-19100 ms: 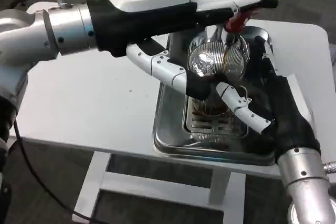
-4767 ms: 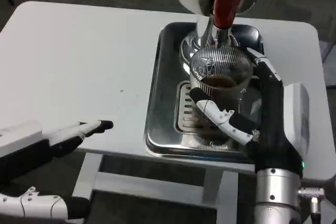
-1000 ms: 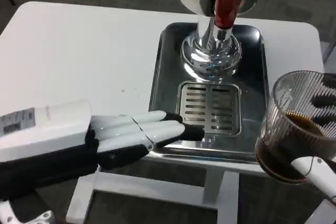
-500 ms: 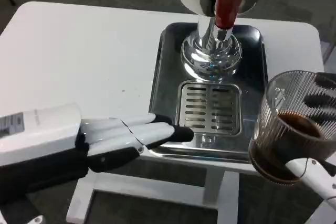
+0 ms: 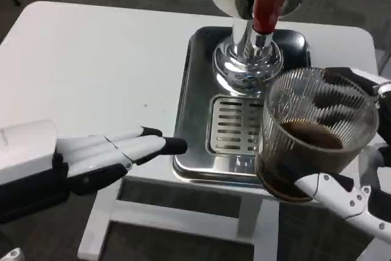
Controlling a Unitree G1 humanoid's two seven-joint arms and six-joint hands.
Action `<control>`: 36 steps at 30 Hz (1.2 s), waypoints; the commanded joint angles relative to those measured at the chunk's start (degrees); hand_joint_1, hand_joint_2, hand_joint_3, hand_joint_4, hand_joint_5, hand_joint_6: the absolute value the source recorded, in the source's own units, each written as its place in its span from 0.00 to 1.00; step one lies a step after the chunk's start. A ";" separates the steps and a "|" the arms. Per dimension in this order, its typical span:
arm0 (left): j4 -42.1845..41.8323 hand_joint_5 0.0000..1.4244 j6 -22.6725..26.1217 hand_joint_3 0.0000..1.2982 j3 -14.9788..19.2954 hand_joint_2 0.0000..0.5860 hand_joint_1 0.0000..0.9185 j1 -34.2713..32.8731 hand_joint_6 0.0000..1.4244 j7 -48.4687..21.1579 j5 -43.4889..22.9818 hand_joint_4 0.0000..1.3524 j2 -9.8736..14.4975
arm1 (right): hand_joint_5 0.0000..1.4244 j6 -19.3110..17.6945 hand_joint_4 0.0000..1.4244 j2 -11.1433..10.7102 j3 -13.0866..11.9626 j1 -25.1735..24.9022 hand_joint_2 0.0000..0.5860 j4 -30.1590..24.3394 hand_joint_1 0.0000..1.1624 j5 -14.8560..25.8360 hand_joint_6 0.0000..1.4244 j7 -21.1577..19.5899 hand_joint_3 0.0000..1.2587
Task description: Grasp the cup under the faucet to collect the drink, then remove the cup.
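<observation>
A ribbed clear glass cup [image 5: 308,132] with dark brown drink in its lower part hangs in the air over the tray's front right corner. My right hand [image 5: 360,169] holds it, with fingers behind the glass and the thumb across its front near the bottom. The dispenser's chrome base [image 5: 247,65] and its red faucet handle [image 5: 266,4] stand at the back of the steel tray [image 5: 195,102]. My left hand [image 5: 107,154] is at the lower left, empty, its fingers stretched out toward the tray's front left corner.
The slotted drip grate [image 5: 235,123] in the tray is bare. The white table [image 5: 104,71] stretches to the left of the tray. Its front edge runs just under my left hand's fingers.
The cup in my right hand has moved left and closer to the camera, now overlapping the tray's right side. My left hand has drawn back to the left, away from the tray.
</observation>
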 commanded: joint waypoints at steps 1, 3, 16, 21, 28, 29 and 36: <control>-0.75 0.00 0.30 0.00 2.08 0.16 0.00 1.81 0.13 -0.22 0.23 0.00 0.27 | 0.85 -0.05 0.67 0.39 1.24 -1.55 0.40 0.31 0.68 0.18 1.00 -0.04 0.65; -0.81 0.00 0.37 0.00 2.63 0.16 0.00 2.24 0.13 -0.24 0.26 0.00 0.25 | 0.85 0.07 0.67 0.43 1.39 -1.64 0.40 0.39 0.68 0.08 1.00 -0.09 0.65; -0.75 0.00 0.29 0.00 4.71 0.17 0.00 3.95 0.13 -0.70 -0.37 0.00 0.31 | 0.85 0.58 0.67 0.75 2.43 -2.72 0.41 1.48 0.68 -0.71 1.00 -0.25 0.65; -0.77 0.00 0.03 0.00 4.62 0.17 0.00 4.20 0.13 -0.69 -0.51 0.00 0.30 | 0.85 0.90 0.68 0.73 2.26 -2.54 0.41 1.01 0.68 -0.72 1.00 -0.10 0.65; -0.58 0.00 -0.17 0.00 4.32 0.17 0.00 3.92 0.13 -0.70 -0.53 0.00 0.44 | 0.85 1.02 0.68 0.69 2.17 -2.08 0.41 0.42 0.68 -0.58 1.00 0.01 0.65; -0.53 0.00 -0.20 0.00 4.27 0.17 0.00 3.86 0.13 -0.75 -0.53 0.00 0.50 | 0.85 1.05 0.68 0.70 2.18 -2.01 0.41 0.34 0.68 -0.53 1.00 0.02 0.65; -0.33 0.00 -0.13 0.00 4.17 0.18 0.00 3.73 0.13 -0.83 -0.44 0.00 0.68 | 0.86 1.18 0.68 0.67 2.05 -1.93 0.41 0.06 0.68 -0.35 1.00 0.15 0.65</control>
